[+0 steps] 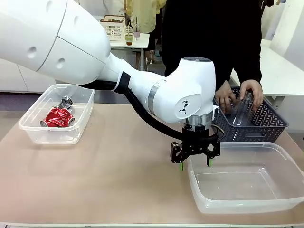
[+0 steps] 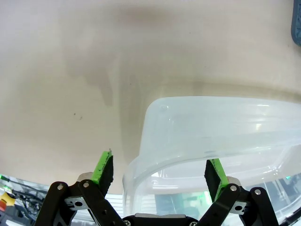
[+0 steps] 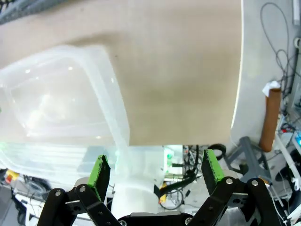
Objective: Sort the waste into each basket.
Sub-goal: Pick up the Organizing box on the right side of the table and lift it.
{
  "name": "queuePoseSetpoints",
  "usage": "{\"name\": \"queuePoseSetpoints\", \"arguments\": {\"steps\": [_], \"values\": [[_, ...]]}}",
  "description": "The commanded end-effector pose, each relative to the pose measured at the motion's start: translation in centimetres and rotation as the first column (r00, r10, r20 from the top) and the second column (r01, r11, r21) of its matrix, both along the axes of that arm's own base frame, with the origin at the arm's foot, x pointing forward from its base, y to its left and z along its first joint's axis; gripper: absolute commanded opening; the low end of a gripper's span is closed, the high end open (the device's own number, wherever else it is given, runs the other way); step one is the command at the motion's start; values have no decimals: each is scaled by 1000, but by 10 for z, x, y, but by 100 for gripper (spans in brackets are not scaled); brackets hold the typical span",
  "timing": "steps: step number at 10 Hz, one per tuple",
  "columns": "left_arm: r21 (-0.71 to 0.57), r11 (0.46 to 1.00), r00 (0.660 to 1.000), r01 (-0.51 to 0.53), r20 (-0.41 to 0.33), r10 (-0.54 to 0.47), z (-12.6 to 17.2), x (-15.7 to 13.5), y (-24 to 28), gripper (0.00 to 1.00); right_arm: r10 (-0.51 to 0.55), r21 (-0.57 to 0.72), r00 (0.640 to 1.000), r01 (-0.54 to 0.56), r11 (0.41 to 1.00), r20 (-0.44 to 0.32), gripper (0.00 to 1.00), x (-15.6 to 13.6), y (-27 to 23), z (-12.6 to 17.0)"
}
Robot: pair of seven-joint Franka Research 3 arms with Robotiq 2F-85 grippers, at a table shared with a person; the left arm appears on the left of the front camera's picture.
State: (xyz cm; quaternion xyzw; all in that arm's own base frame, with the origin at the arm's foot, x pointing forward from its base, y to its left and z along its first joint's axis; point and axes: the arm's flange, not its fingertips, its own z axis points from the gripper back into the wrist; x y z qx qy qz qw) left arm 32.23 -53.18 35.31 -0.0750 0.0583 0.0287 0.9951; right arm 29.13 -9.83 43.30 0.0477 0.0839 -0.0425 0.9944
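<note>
A bright red crushed can (image 1: 58, 117) and a silver can (image 1: 65, 101) lie in the small clear tub (image 1: 52, 135) at the table's left. My left arm reaches across the middle. Its left gripper (image 1: 194, 165) hangs open and empty over the left corner of the clear tub (image 1: 204, 199) at the near right. In the left wrist view the left gripper (image 2: 159, 162) stands with a green pad on either side of that tub's rounded corner (image 2: 211, 117). My right gripper (image 3: 155, 160) is open and empty above the table's edge, beside a clear tub (image 3: 56, 94).
Across the table a person's hands (image 1: 254, 90) hold a clear plastic bottle (image 1: 241, 111) inside a dark grey lattice basket (image 1: 270, 126) at the far right. Bare tabletop lies between the two tubs.
</note>
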Motion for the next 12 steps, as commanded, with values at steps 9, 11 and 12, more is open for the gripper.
{"name": "queuePoseSetpoints", "arguments": {"steps": [9, 11, 12], "values": [[-23, 1000, 1000, -9, 0, 9, 1, -1, 4, 100, 131, 153, 973, -103, 983, -189, 100, -54, 74, -133], [-21, 1000, 1000, -4, -2, 4, 1, -2, 5, 100, 135, 131, 969, -109, 985, -206, 100, -54, 79, -143], [-20, 1000, 1000, 2, 2, -2, 1, -2, 5, 100, 129, 120, 973, -107, 987, -190, 100, -54, 79, -141]]}}
